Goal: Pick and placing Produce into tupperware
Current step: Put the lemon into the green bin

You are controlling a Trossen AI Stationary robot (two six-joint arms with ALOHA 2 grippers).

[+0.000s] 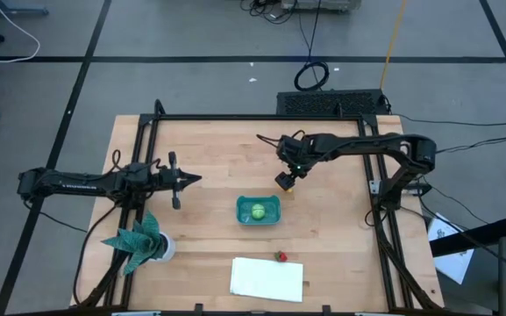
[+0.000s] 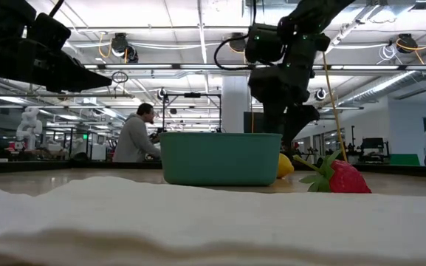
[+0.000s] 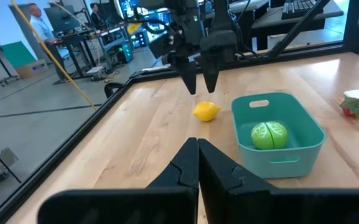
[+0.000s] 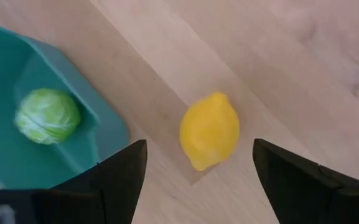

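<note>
Right tool (image 4: 198, 163) spread open above lemon (image 4: 209, 130), lined up to grasp.
Cabbage (image 1: 257, 211) sits in tupperware (image 1: 272, 204); strawberry (image 1: 281, 256) waits on desk (image 1: 340, 254); left tool (image 1: 193, 180) closed, parked aside.

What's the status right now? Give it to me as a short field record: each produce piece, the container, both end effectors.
green piece: inside the tupperware
tupperware: teal, on the table
lemon: on the table beside the tupperware
red piece: on the table by the white sheet
right end effector: open, above the lemon
left end effector: shut, waiting at the table's left
</note>
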